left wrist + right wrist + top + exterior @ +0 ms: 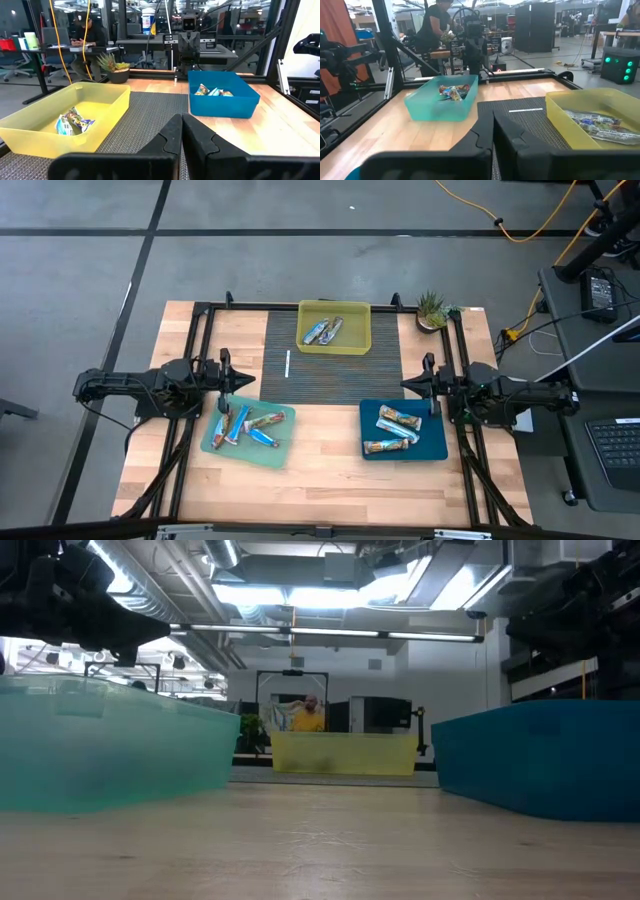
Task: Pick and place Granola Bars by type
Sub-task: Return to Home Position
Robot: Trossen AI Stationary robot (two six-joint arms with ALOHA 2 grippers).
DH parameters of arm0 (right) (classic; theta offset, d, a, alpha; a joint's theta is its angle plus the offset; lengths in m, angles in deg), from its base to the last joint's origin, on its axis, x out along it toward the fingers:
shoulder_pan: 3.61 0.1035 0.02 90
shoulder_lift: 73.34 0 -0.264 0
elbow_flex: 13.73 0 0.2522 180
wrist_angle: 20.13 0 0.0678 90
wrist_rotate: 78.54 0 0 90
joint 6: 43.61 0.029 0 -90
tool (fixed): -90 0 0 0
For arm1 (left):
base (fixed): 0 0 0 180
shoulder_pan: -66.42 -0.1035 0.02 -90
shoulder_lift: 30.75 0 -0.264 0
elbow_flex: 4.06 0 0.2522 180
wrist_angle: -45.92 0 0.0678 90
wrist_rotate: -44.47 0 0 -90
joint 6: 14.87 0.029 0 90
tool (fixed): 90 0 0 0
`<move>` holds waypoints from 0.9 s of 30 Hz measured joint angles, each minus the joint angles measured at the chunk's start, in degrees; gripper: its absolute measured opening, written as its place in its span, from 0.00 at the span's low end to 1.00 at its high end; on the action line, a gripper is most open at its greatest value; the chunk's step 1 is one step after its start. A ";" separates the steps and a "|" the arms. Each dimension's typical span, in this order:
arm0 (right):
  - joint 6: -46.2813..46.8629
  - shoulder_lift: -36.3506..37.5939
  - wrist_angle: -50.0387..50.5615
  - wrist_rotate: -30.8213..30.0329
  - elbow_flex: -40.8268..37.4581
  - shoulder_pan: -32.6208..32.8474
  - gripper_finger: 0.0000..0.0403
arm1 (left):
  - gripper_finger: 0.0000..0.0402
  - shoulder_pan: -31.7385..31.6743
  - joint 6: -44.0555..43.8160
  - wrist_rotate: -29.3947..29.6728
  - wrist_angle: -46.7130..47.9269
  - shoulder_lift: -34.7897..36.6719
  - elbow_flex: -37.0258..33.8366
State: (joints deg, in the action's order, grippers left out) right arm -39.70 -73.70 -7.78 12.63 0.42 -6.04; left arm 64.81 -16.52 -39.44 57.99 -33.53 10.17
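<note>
The granola bars lie sorted in three trays. Blue bars [247, 427] rest in the light green tray [216, 445], tan bars [398, 419] in the dark blue tray [436, 446], silvery bars [324, 330] in the yellow tray [358, 344]. My left gripper [227, 376] hovers shut just beyond the green tray's far edge. My right gripper [429, 383] hovers shut at the blue tray's far right corner. In the left wrist view the shut left gripper [181, 125] faces the blue tray [222, 106]; in the right wrist view the shut right gripper [493, 122] faces the green tray [440, 105].
A thin white stick [287, 364] lies on the dark ribbed mat [318, 380] between the trays. A small potted plant [432, 308] stands at the far right corner. Black frame rails [197, 360] run along both table sides. Bare wood lies toward the near edge [320, 470].
</note>
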 joint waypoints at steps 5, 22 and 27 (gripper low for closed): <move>-1.25 0.00 0.00 0.00 0.00 0.00 0.03 | 0.01 0.00 -0.09 0.00 0.00 0.00 0.00; -1.36 0.00 0.00 0.00 0.00 0.00 0.03 | 0.01 0.00 -0.11 0.02 0.00 0.00 0.00; -1.36 0.00 0.00 0.00 0.00 0.00 0.03 | 0.01 0.00 -0.11 0.02 -0.01 0.00 0.00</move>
State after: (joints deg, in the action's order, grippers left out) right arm -41.06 -73.70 -7.78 12.63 0.42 -6.04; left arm 64.81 -16.63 -39.42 57.98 -33.53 10.17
